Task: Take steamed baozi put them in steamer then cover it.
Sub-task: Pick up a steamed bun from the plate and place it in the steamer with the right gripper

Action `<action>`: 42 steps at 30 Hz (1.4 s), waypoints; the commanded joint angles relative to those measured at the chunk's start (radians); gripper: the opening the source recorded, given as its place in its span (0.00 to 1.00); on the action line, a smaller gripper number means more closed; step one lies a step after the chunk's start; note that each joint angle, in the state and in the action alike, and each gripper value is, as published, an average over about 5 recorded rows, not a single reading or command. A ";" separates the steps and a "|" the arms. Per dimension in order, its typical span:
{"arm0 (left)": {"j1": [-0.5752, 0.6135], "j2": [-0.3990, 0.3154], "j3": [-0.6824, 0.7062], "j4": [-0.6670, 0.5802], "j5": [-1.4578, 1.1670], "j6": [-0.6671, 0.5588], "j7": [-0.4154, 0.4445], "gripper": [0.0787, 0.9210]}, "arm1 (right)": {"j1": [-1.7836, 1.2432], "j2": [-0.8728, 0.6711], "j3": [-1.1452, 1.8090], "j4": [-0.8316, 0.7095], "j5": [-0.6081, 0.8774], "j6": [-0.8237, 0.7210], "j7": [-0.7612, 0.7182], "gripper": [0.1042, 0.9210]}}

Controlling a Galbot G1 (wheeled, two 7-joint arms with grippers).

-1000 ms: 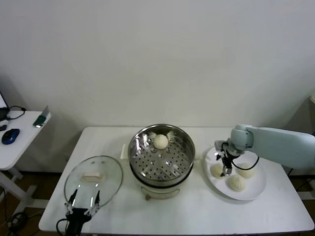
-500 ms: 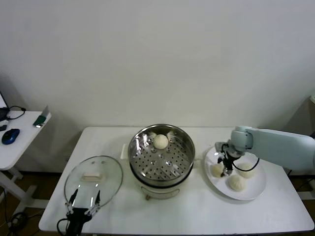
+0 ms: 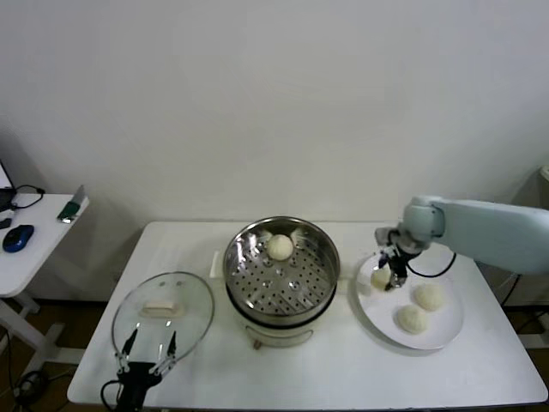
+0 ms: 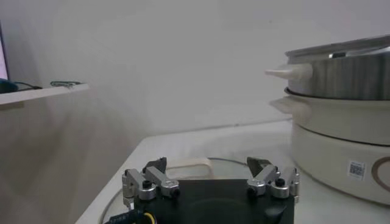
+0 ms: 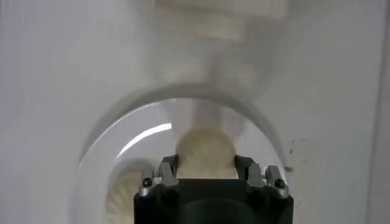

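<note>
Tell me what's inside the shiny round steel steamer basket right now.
One cream-white round baozi sits on the steel steamer basket's perforated floor near the far wall. The near wall hides a strip of floor.

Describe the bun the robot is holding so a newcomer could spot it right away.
Find the white plate right of the steamer. The held baozi sits in the right gripper over the plate's steamer-side edge; the two other buns lie loose on the plate.

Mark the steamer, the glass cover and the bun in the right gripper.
steamer [image 3: 319, 251]: head view, on its steel rim.
cover [image 3: 193, 313]: head view, on bare glass beside the handle.
held baozi [image 5: 205, 152]: right wrist view, dome between the right gripper fingers.
</note>
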 commanded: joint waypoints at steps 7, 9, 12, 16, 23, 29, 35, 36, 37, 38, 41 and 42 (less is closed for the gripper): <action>-0.010 0.015 0.015 -0.008 0.000 0.009 0.003 0.88 | 0.507 0.153 -0.078 0.213 0.428 -0.069 -0.058 0.64; -0.011 0.016 0.017 -0.010 0.000 0.009 0.003 0.88 | 0.492 0.185 -0.035 0.238 0.471 -0.100 -0.031 0.64; -0.010 0.015 0.021 -0.012 0.001 0.008 0.003 0.88 | 0.443 0.244 0.032 0.268 0.514 -0.144 0.018 0.64; -0.006 0.013 0.023 -0.019 0.001 0.005 0.003 0.88 | 0.342 0.330 0.091 0.274 0.522 -0.182 0.084 0.64; -0.001 0.010 0.017 -0.021 0.000 0.005 0.002 0.88 | 0.181 0.432 0.097 0.238 0.459 -0.207 0.153 0.64; -0.002 0.010 0.018 -0.012 0.006 0.003 0.002 0.88 | 0.091 0.473 0.104 0.192 0.424 -0.218 0.195 0.64; -0.005 0.009 0.017 -0.012 0.006 0.005 0.002 0.88 | 0.026 0.519 0.126 0.104 0.376 -0.224 0.213 0.64; -0.005 0.009 0.017 -0.012 0.006 0.005 0.002 0.88 | 0.017 0.526 0.126 0.087 0.363 -0.223 0.213 0.64; -0.005 0.008 0.017 -0.011 0.006 0.004 0.002 0.88 | 0.008 0.534 0.128 0.069 0.350 -0.222 0.212 0.64; -0.005 0.008 0.017 -0.011 0.006 0.004 0.002 0.88 | -0.001 0.540 0.129 0.052 0.340 -0.221 0.212 0.64; -0.006 0.007 0.018 -0.010 0.006 0.003 0.002 0.88 | -0.025 0.556 0.132 0.013 0.318 -0.219 0.210 0.64; -0.006 0.007 0.019 -0.010 0.006 0.002 0.002 0.88 | -0.032 0.560 0.133 0.005 0.312 -0.218 0.211 0.64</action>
